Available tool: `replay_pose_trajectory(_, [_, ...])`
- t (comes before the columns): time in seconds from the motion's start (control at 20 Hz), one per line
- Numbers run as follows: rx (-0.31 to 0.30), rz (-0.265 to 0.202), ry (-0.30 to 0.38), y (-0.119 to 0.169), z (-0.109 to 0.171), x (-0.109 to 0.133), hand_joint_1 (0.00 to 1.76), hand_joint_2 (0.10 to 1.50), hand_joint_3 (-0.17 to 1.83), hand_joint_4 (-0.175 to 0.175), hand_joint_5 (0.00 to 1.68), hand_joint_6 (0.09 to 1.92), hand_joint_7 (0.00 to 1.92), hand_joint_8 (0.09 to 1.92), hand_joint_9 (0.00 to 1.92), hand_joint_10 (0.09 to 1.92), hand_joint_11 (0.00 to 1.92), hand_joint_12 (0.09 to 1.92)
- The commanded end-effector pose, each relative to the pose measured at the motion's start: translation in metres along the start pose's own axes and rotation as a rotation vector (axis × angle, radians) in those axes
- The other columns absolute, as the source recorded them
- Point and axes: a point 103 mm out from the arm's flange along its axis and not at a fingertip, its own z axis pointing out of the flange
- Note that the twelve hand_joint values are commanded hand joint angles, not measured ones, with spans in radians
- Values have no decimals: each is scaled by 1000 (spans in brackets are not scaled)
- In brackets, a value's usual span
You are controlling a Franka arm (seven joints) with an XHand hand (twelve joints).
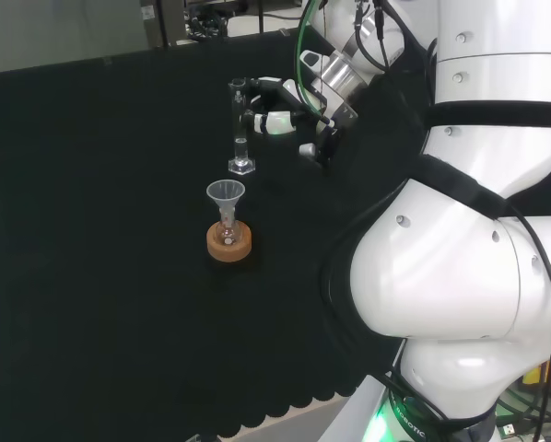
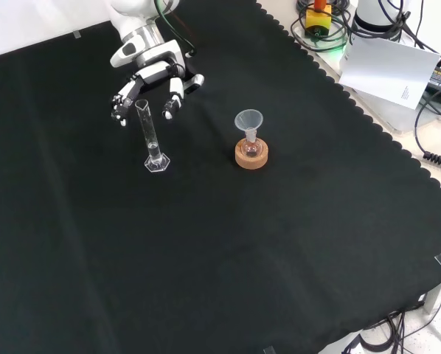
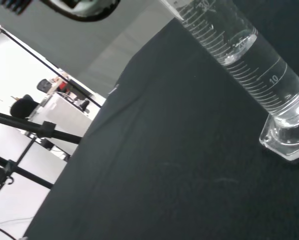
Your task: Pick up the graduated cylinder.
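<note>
In the front view's upper left, the hand hangs with its fingers spread and holds nothing. The graduated cylinder stands upright on the black cloth just below its fingertips, left of the funnel.

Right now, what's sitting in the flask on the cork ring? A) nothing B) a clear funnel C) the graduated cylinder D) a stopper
B: a clear funnel stands in the neck of the small flask on the cork ring, while the graduated cylinder stands apart on the cloth by the hand.
</note>
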Motion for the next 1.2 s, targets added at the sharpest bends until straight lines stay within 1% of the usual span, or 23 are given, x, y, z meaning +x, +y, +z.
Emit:
replay_pose_trajectory(0.05, [-2, -31, 62, 3, 9, -4, 872, 674, 498, -55, 485, 87, 325, 650, 547, 585, 239, 1337])
replay_pose_trajectory(0.15, [-3, -34, 66, 5, 11, -4, 907, 661, 511, -54, 483, 87, 338, 644, 555, 581, 246, 1334])
replay_pose_trajectory(0.3, [-22, -34, 111, 6, 15, -6, 950, 649, 533, -53, 486, 87, 362, 639, 574, 576, 274, 1329])
replay_pose_trajectory(0.35, [-22, -38, 115, 6, 16, -5, 957, 648, 538, -52, 489, 87, 367, 638, 579, 575, 279, 1329])
replay_pose_trajectory(0.5, [-9, -51, 130, 8, 20, -5, 966, 639, 562, -50, 497, 87, 378, 629, 591, 565, 289, 1319])
replay_pose_trajectory(0.65, [-6, -55, 137, 11, 23, -4, 971, 636, 575, -49, 502, 87, 384, 625, 596, 560, 286, 1313])
replay_pose_trajectory(0.8, [-9, -53, 146, 13, 26, -4, 992, 641, 592, -47, 543, 87, 421, 627, 625, 557, 315, 1296])
replay_pose_trajectory(0.9, [-29, -41, 154, 13, 29, -6, 1004, 640, 609, -46, 579, 89, 447, 620, 652, 544, 339, 1281])
replay_pose_trajectory(1.2, [-53, -40, 188, 15, 33, -7, 1032, 636, 646, -40, 658, 174, 531, 602, 741, 497, 422, 1234])
